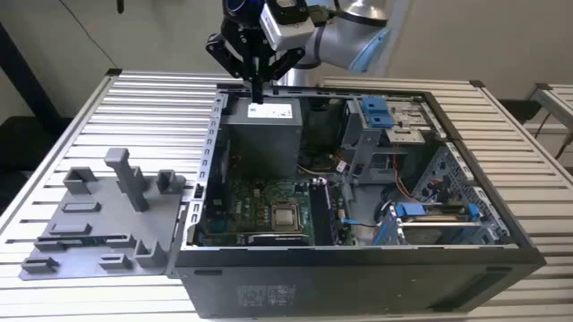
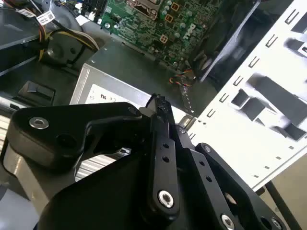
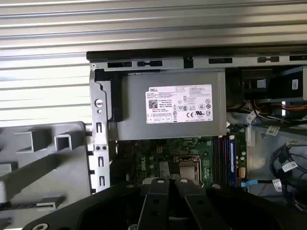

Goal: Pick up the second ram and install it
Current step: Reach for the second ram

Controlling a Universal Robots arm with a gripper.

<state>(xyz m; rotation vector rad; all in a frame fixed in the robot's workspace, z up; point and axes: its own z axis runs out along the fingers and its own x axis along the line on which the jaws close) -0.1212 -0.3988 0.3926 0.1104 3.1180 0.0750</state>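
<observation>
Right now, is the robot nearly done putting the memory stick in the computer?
Nothing looks done yet. The gripper is shut on nothing, above the power supply. A dark green strip, likely the second ram, lies in the grey tray. Picking it up and installing it are left.

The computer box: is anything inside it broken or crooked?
Nothing looks broken or spilled. The computer case lies open, its power supply sits square, and the grey holder tray lies flat beside it. The gripper hangs above the power supply.

Black end effector, silver-blue arm.
</observation>
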